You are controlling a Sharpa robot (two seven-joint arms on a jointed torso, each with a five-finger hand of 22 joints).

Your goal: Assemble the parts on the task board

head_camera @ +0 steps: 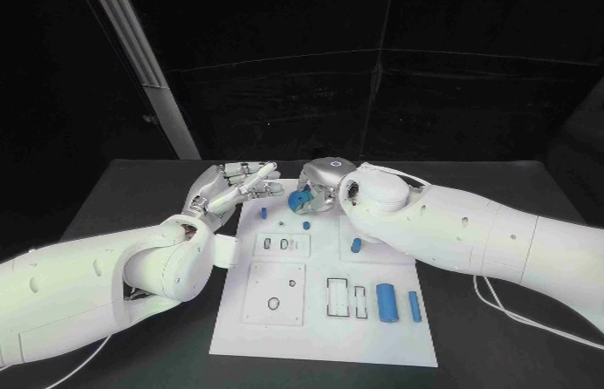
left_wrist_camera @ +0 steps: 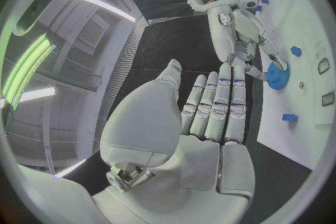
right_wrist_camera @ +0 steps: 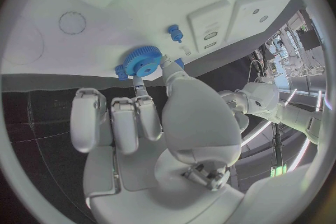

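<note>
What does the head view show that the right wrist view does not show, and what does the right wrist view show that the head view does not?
Head view alone: the near end of the task board with two blue bars lying beside outlined slots, and the left hand, fingers apart and holding nothing, at the board's far left corner.

Right wrist view alone: the teeth round the blue gear, and the right hand's fingertips pinching it close up.

Both: the right hand holding the blue gear over the far end of the white board, with a small blue peg nearby.
</note>
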